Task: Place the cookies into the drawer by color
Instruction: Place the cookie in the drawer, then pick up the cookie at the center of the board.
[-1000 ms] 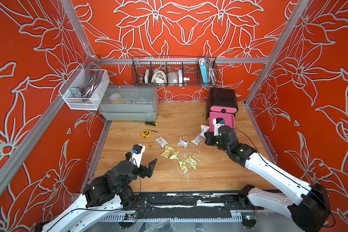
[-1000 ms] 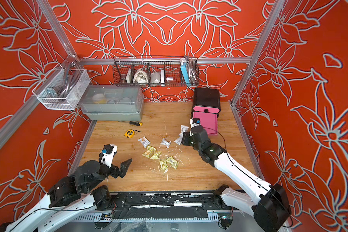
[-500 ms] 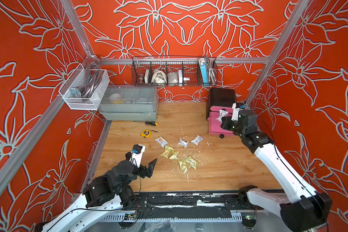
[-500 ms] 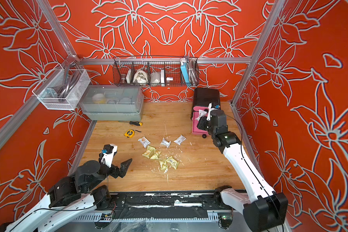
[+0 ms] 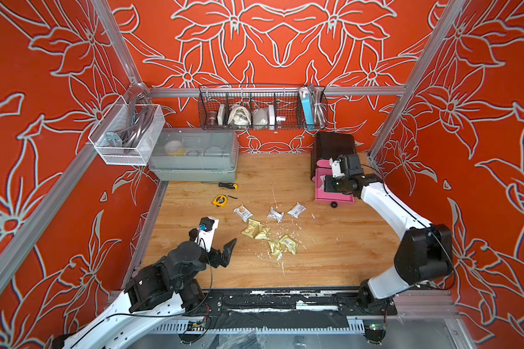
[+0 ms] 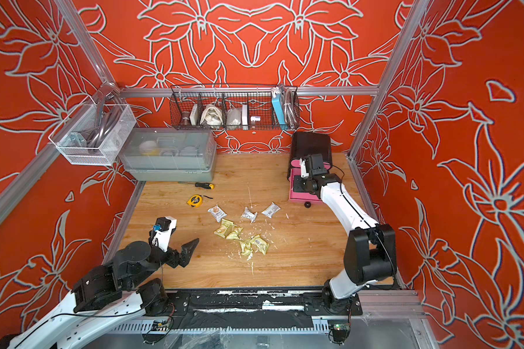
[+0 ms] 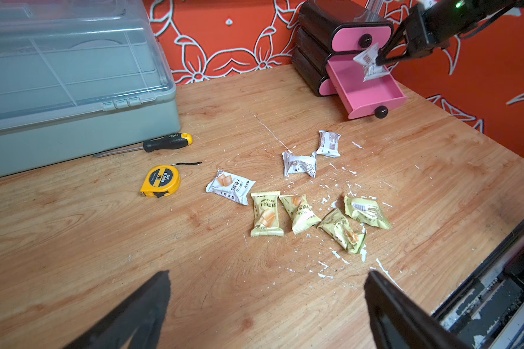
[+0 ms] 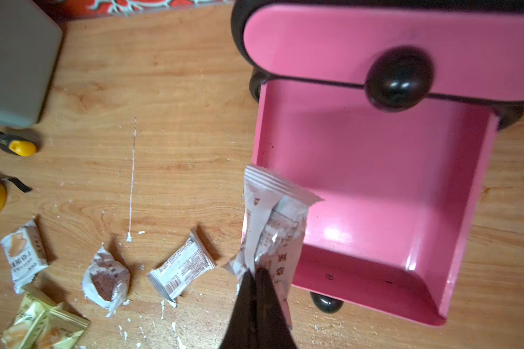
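While right tool [image 8: 255, 272] holds cookie [image 8: 270, 217] over drawer [image 8: 375, 196], tape measure [image 7: 160, 181], screwdriver [image 7: 167, 142] nearby

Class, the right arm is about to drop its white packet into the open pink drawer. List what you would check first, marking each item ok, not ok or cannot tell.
1. Right gripper shut on the held white packet: ok.
2. Middle drawer pulled out, its floor bare: ok.
3. Held packet wholly over the drawer, clear of its side wall: cannot tell; the right wrist view shows them overlapping.
4. Top drawer shut, out of the way: ok.
5. Left gripper open, far from the drawer: ok.
6. Table cleared of cookies: not ok; three loose white packets and four yellow-green packets lie there.
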`<state>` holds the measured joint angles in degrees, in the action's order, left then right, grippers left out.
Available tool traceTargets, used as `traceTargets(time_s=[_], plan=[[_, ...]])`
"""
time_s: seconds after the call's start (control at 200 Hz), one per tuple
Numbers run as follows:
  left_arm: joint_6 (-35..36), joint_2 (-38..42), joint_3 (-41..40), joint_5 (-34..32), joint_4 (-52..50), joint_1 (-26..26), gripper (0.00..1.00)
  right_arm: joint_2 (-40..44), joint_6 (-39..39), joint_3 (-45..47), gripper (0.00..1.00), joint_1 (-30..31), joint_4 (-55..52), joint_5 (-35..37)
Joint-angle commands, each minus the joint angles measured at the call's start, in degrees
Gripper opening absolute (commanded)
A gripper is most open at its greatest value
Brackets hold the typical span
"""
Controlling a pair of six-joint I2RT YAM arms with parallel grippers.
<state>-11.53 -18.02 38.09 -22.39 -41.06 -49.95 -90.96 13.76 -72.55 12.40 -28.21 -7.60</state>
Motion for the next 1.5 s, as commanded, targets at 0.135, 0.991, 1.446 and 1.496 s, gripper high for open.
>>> traceTargets(time_s=[0.135,0.991,1.446,1.496], plan=[[0.4,0.7,0.8,-0.1,0.9,-0.1,0.99,-7.3,-4.4,-4.2,0.0,-0.4,-0.7,3.1],[0.5,0.3,0.9,-0.5,0.8,-0.1,0.99,3.1,0.5,-3.2,0.32,0.4,-2.2,2.5],[0.7,-0.7,0.8,-0.1,1.3,-0.2,0.99,7.7,10.9,12.3,0.33,17.8,1.6,3.8],[0.8,-1.0,0.8,-0.1,1.5,-0.2,0.99,7.0,13.8,14.5,0.33,18.1,4.3,2.4]])
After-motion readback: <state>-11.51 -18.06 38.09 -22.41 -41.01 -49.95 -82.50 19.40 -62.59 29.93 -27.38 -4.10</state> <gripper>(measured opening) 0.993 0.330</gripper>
